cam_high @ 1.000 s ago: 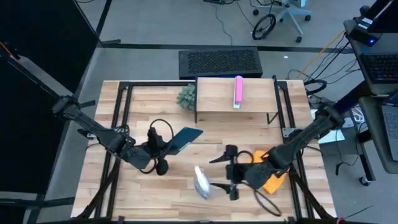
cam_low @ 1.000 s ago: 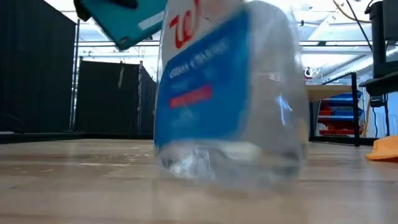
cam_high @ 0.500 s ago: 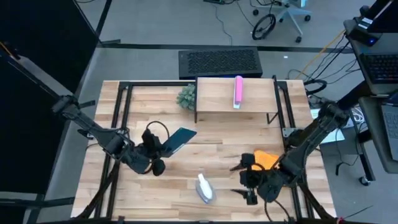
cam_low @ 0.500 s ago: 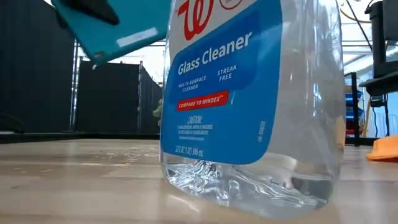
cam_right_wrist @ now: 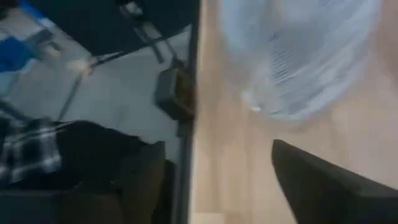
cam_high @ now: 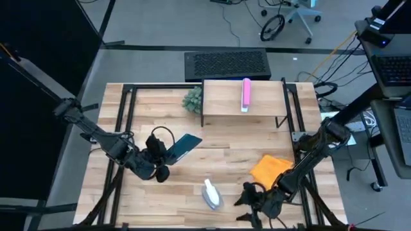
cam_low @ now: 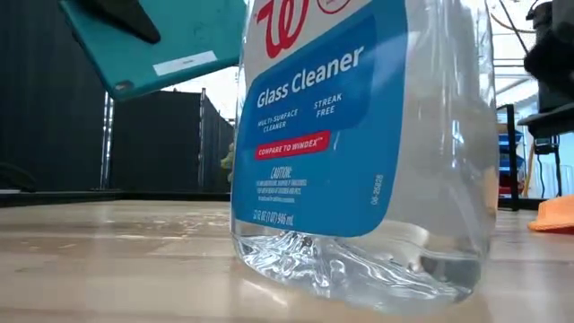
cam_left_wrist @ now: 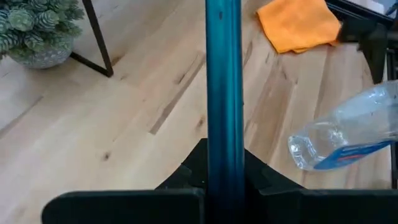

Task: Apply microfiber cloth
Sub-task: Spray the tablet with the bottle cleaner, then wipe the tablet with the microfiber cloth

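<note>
The orange microfiber cloth (cam_high: 271, 168) lies rumpled on the table at the right; it also shows in the left wrist view (cam_left_wrist: 297, 25). My right gripper (cam_high: 247, 200) stands open near the front edge, between the cloth and the clear glass-cleaner spray bottle (cam_high: 210, 194), and touches neither. The bottle stands upright on its base (cam_low: 359, 269). At the table's left, my left gripper (cam_high: 164, 153) is shut on a teal tablet (cam_high: 183, 145), held above the table. My left gripper pinches the tablet between its two fingers at its left end (cam_high: 171, 153), coming about level from the table's left. In the wrist view the tablet stands edge-on (cam_left_wrist: 224, 149) between the fingers. It is lifted clear of the table and tilted.
A raised wooden shelf (cam_high: 244, 102) with a pink object (cam_high: 246, 94) stands at the back, with a small potted plant (cam_high: 192, 99) beside it. Bare wood lies between the tablet and the cloth. The right gripper is close to the table's front edge (cam_right_wrist: 193, 155).
The bottle, tilted and blurred a second ago, now stands still and upright. My right gripper has drawn away from it toward the table's near edge, uncovering the orange cloth. My left gripper has carried the tablet a little toward the table's left edge.
</note>
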Action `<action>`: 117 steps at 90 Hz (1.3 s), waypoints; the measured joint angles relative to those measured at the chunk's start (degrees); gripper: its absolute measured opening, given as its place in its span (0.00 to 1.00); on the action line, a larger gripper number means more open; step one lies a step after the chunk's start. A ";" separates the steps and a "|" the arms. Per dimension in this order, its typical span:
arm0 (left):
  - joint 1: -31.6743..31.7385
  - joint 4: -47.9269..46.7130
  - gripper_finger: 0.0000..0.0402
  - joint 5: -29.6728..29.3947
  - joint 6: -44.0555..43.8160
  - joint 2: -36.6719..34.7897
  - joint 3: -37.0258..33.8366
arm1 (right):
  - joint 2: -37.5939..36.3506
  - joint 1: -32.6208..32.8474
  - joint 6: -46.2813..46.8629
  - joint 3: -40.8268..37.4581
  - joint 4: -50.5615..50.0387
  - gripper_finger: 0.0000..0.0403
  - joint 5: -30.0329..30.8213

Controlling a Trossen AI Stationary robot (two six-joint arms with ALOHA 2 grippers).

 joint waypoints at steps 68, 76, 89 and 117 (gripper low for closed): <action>0.00 -0.78 0.02 0.87 -1.40 0.02 0.00 | 7.35 -17.19 -23.69 0.02 15.44 0.01 -2.72; 0.00 -7.45 0.02 -0.45 -4.43 0.02 0.00 | 7.18 -19.92 -25.36 0.04 12.26 0.01 -3.05; -0.29 -18.65 0.02 -1.15 -14.78 -0.85 -0.04 | 3.71 -20.59 -29.26 0.02 4.61 0.00 -3.49; -11.97 -22.34 0.02 20.40 -34.74 -0.72 -0.04 | -14.19 -17.75 -27.66 0.04 -29.98 0.00 -1.90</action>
